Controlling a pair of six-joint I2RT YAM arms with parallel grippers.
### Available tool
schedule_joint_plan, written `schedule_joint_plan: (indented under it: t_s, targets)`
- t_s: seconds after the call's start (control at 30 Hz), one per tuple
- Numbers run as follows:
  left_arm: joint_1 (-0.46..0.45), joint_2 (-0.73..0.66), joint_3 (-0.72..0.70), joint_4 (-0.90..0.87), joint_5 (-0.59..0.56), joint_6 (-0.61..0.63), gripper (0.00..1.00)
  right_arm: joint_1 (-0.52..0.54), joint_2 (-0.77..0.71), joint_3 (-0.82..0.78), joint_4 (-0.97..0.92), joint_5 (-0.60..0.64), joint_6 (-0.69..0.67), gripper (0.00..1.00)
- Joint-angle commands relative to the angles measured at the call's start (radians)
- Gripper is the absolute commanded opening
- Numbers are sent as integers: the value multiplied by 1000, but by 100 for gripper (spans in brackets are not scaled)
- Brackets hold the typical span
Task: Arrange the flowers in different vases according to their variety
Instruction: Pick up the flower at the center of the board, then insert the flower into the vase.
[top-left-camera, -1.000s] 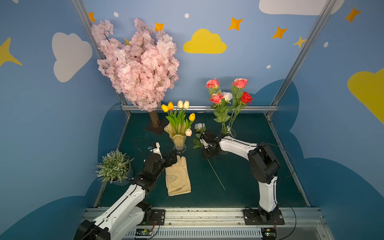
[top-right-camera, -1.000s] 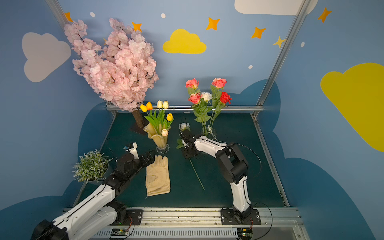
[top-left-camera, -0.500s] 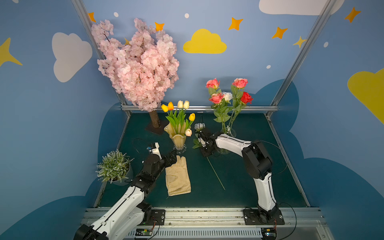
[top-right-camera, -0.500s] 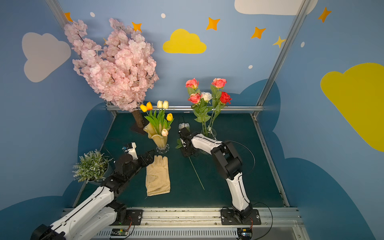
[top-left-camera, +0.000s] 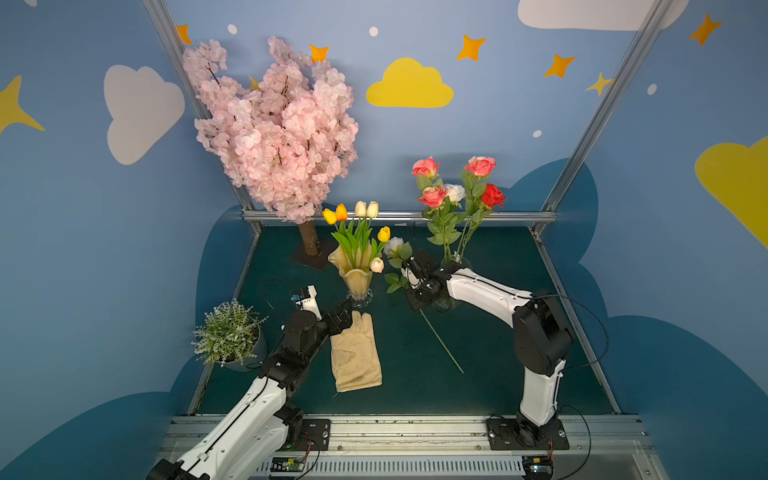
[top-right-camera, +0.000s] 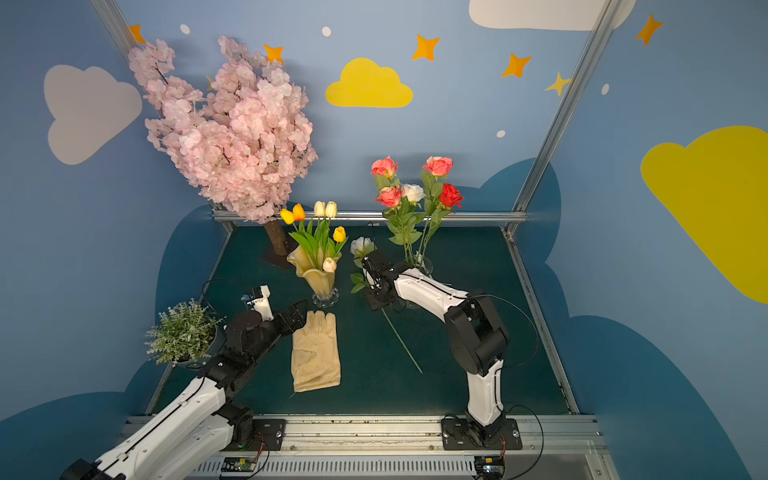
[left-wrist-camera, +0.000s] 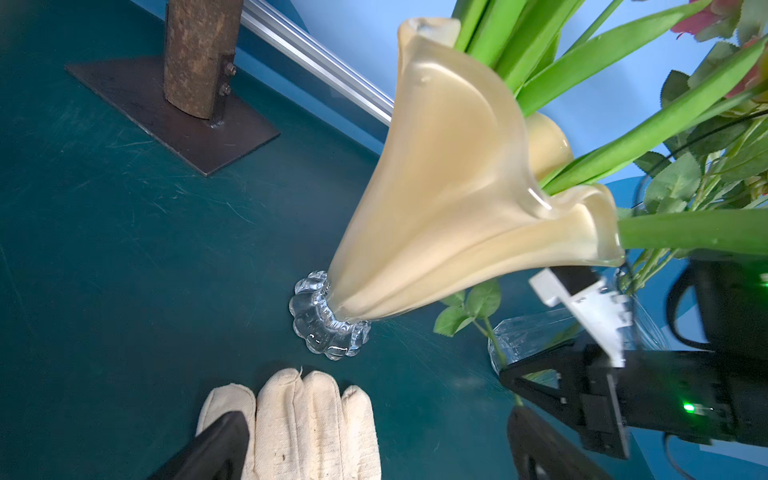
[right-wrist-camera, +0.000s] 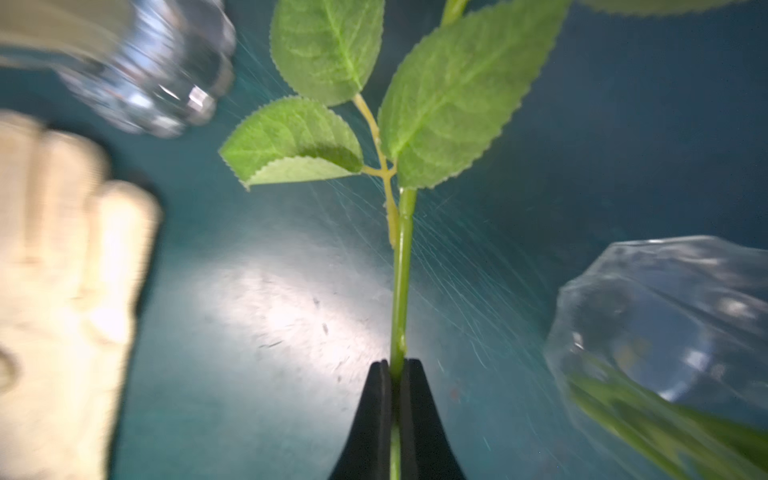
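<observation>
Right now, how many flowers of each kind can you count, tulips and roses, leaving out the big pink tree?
Tulips: 6, all in the amber vase.
Roses: 6, with 5 in the clear vase and 1 white rose held by the right gripper.
Total: 12.

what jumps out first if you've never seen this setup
The big pink blossom tree at the back left dominates. Right of it tulips fill the amber vase, roses stand farther right, and the right tool pinches a white rose by its stem between them.
</observation>
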Motion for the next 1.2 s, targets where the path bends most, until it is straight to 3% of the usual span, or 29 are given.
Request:
schedule_joint_plan:
  t_s: [0.0,0.23,0.43,0.63,0.93,1.17]
  targets:
    - [4,-40,-8,-16,2,30,100,6,-128,-49,90,5,21,0]
    - [2,-210,-20,-89,-32,64,100,6,-380,-160,221,-4,32,0]
    - [-1,-360,-45,-133,-63,77,100,5,-594,-284,451,-31,52,0]
    - [-1,-352,-58,-116,-73,79,100,-3,-775,-375,699,11,-45,0]
    - [-1,-278,-50,-88,-64,82,100,-44,-888,-353,849,206,-199,0]
    - [-1,-243,-50,-67,-57,85,100,-158,-821,-341,994,249,-236,0]
